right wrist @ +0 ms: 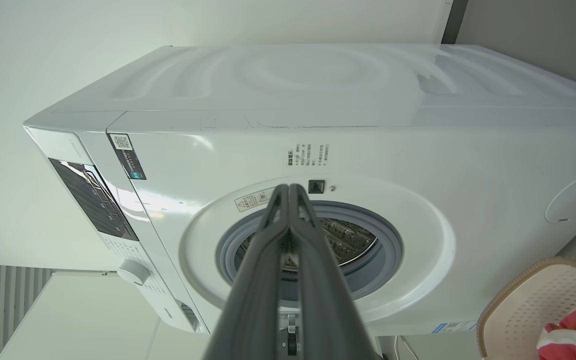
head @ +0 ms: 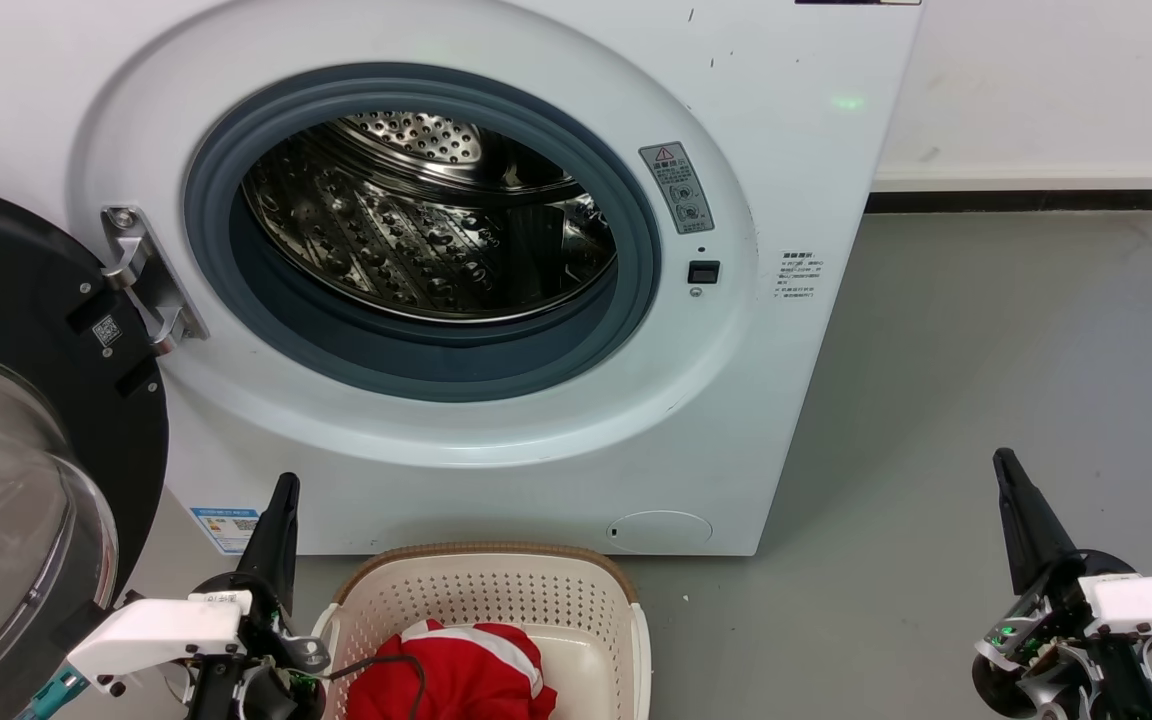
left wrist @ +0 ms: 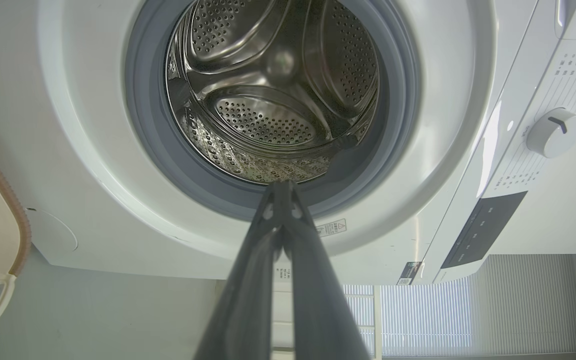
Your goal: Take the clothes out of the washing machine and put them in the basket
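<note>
The clothes [head: 446,678] (a red bundle with white stripes) are lying inside the basket [head: 496,590], toward its near left part, with pale basket floor showing to their right. The basket is sitting on the grey floor [head: 986,350] just in front of the washing machine [head: 806,170], below the porthole. The machine's door [head: 26,330] is hanging open to the left on its metal hinge [head: 141,275], and the perforated steel drum [head: 416,240] is showing through the grey gasket [head: 436,370]. The left gripper [head: 284,492] is hovering just left of the basket's rim, fingers pointing up toward the machine front. In the left wrist view its jaws are meeting at the tips and holding nothing. The right gripper [head: 1004,465] is hovering well apart to the right, over the floor and apart from both machine and basket — in the right wrist view its jaws are likewise pressing tip to tip with nothing between them. A thin dark cable [head: 391,658] from the left wrist is crossing the red fabric.
</note>
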You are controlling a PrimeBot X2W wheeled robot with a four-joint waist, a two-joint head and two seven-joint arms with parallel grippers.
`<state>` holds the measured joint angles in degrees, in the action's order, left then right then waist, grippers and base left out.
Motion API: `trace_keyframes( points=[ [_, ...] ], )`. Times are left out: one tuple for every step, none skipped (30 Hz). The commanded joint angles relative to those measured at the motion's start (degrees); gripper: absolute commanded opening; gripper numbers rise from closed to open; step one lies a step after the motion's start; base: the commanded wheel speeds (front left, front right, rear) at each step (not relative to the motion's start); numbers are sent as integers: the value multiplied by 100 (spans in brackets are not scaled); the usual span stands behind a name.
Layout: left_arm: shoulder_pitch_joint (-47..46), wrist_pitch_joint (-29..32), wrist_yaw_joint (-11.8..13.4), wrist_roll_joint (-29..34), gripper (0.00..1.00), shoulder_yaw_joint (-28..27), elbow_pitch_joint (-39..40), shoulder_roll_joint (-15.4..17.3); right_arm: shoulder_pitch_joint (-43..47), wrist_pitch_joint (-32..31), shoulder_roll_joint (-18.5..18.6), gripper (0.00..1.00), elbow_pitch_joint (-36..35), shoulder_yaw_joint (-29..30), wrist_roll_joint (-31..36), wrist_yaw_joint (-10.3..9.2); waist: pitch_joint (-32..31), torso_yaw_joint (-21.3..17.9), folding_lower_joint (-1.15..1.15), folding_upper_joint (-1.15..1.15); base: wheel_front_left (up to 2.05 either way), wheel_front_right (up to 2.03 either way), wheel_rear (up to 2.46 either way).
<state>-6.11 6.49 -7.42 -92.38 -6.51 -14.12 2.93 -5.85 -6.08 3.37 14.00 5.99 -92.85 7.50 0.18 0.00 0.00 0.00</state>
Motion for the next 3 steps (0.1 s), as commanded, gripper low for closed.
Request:
trace_keyframes(
  points=[
    [-36, 26, -22, -5, 0, -18, -2, -14, -66, -8, -13, 0, 11, 8, 0, -2, 0, 0, 0, 0, 0, 0, 0],
    [-36, 26, -22, -5, 0, -18, -2, -14, -67, -9, -14, 0, 11, 9, 1, -2, 0, 0, 0, 0, 0, 0, 0],
    [-36, 26, -22, -5, 0, -18, -2, -14, -67, -10, -15, 0, 11, 10, 2, -2, 0, 0, 0, 0, 0, 0, 0]
  ],
)
